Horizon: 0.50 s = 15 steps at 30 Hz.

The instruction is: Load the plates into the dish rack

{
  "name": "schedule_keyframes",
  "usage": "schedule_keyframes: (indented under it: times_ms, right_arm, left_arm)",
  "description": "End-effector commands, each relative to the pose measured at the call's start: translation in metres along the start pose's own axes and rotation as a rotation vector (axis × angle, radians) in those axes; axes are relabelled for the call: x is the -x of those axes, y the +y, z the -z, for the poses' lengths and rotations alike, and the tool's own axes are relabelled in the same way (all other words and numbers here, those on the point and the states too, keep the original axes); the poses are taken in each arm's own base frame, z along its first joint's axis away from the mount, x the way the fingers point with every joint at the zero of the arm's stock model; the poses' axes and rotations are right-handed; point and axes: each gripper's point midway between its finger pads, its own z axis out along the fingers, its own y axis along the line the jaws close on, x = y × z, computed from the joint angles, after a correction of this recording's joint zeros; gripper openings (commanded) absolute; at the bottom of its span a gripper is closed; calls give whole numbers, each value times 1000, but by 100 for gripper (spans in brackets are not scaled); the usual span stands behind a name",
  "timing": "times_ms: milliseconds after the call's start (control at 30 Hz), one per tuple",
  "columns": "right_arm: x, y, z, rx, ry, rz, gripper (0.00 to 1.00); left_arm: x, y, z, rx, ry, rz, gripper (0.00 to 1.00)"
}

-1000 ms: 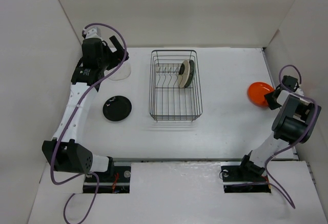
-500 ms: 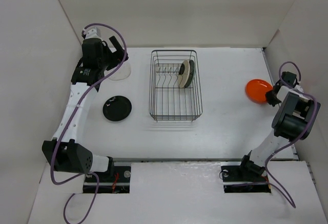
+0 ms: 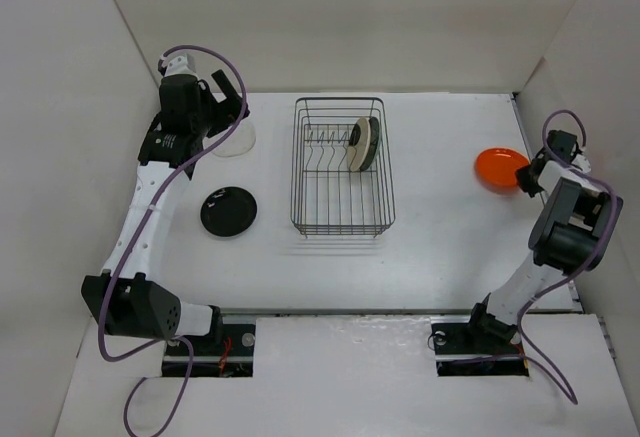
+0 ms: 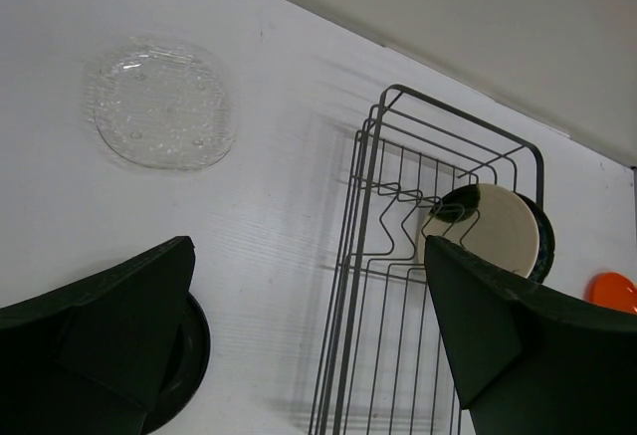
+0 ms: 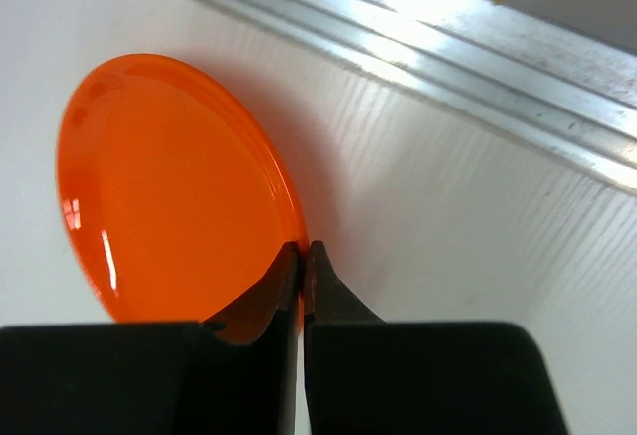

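Right pincer (image 5: pixel 302 248): was clenched on the orange plate (image 5: pixel 179 186), at its rim, far right of the worktop (image 3: pixel 440 237).
Left pincer (image 3: pixel 233 97): hung released, empty.
Tip: grip looked thin, so lift slow and stand it upright for the dish rack (image 3: pixel 297 177).

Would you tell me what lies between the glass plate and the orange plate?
In the top view, the dish rack stands between the glass plate and orange plate.

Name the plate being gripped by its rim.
The bright orange round plate, its rim pinched between the right arm's fingers. The glossy black plate and clear glass plate lie free; two others stand in the black wire dish rack.
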Motion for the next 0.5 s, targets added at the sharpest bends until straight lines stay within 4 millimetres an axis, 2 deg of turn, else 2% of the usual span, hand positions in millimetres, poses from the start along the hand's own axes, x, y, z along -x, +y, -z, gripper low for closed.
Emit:
schedule_keyframes:
  times_ms: [0, 33, 100, 167, 200, 267, 300, 400, 467]
  right_arm:
    - [3, 31, 34, 96, -21, 49, 0]
    - [0, 42, 44, 130, -23, 74, 0]
    - [12, 65, 71, 203, -73, 88, 0]
    - [11, 86, 90, 257, -97, 120, 0]
    - [17, 93, 104, 269, -120, 143, 0]
    - [14, 108, 125, 262, -166, 199, 0]
    - [16, 117, 147, 252, -220, 230, 0]
    - [20, 123, 180, 260, -297, 250, 0]
    - [32, 128, 210, 301, -351, 236, 0]
  left_arm:
    - [19, -9, 16, -35, -63, -12, 100]
    - [19, -9, 16, -35, -63, -12, 100]
    - [19, -9, 16, -35, -63, -12, 100]
    - [19, -9, 16, -35, -63, -12, 100]
    - [19, -9, 16, -35, -63, -12, 100]
    - [19, -9, 16, -35, -63, -12, 100]
    - [19, -9, 16, -35, -63, -12, 100]
    - [11, -7, 9, -29, -31, -13, 100]
    - [9, -11, 6, -44, -17, -5, 100]
